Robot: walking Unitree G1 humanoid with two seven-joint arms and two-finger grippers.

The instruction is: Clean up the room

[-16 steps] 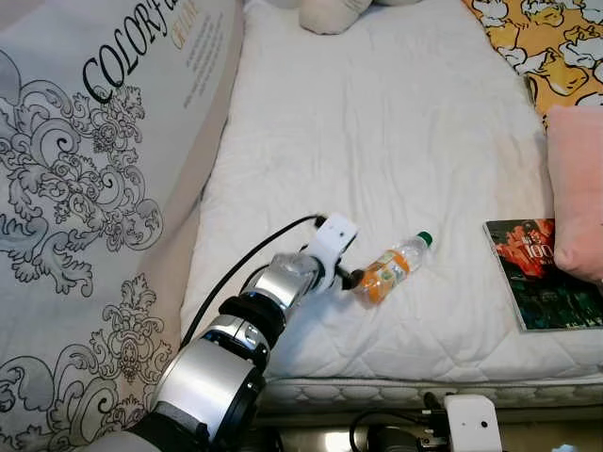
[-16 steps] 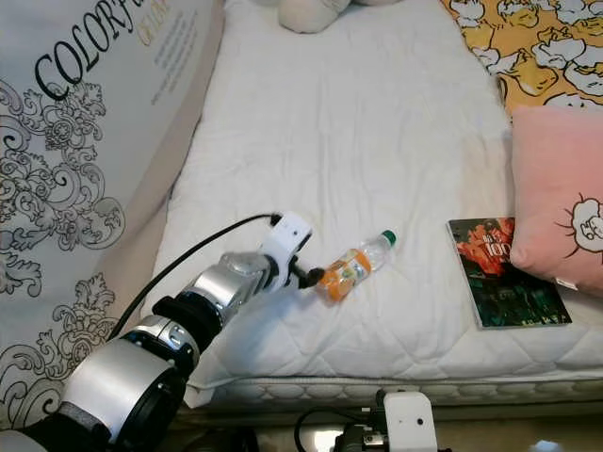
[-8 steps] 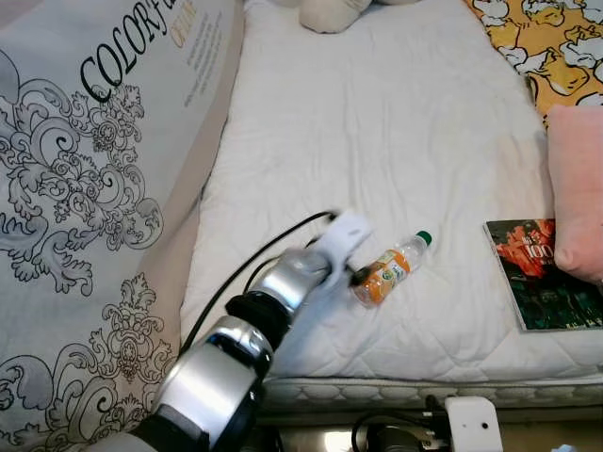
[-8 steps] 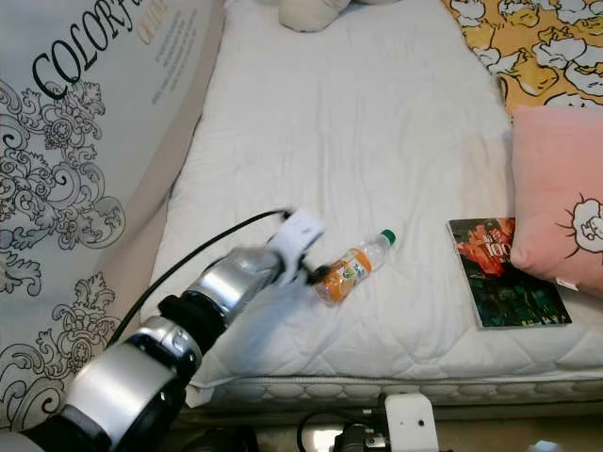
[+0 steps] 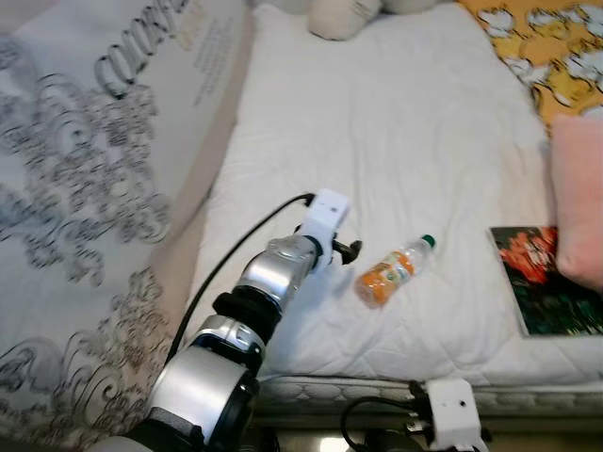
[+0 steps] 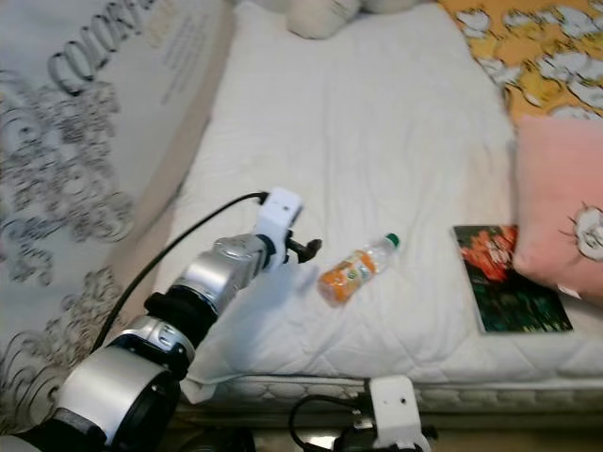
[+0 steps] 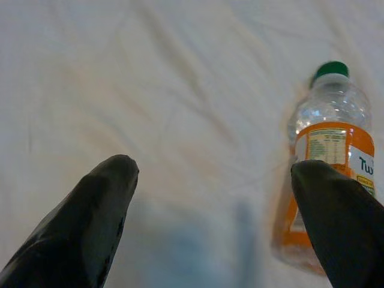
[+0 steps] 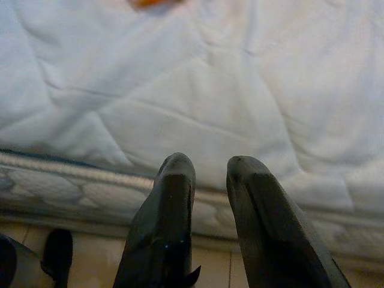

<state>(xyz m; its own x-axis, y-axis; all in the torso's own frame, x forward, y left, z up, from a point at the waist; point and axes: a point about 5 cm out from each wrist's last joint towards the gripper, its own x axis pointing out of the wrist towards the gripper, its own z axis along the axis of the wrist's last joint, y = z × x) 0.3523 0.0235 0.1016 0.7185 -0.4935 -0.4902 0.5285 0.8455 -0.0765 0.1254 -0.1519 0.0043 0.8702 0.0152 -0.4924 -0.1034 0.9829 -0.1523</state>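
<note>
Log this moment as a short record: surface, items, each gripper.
surface: white bed
bottle: lying on its side, orange label, green cap
book: flat near the bed's right edge, one corner under the pink pillow
left gripper: over the bed, open, beside the bottle, not touching it
right gripper: low at the bed's edge, fingers slightly apart, holding nothing

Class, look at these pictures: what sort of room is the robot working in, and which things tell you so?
Most likely a bedroom: a white quilted mattress, a pink pillow and a patterned duvet beside it.
</note>
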